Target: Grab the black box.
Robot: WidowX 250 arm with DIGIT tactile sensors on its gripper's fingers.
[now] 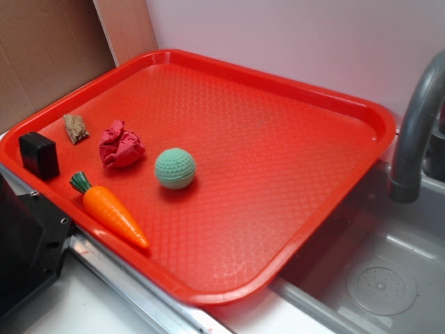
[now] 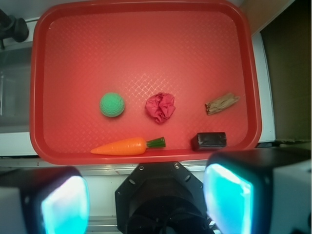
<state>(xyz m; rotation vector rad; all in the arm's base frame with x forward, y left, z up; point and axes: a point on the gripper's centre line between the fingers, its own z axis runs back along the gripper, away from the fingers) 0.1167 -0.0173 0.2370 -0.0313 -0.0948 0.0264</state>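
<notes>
The black box is a small matte black block at the left near corner of the red tray. In the wrist view the box lies at the tray's near right edge, just beyond my right finger. My gripper is open and empty, high above the red tray, with both teal-lit fingertips wide apart. The gripper does not show in the exterior view.
On the tray lie a toy carrot, a green ball, a crumpled red cloth and a small brown wood piece. A black machine body stands at the left front. A sink with a grey faucet is at the right.
</notes>
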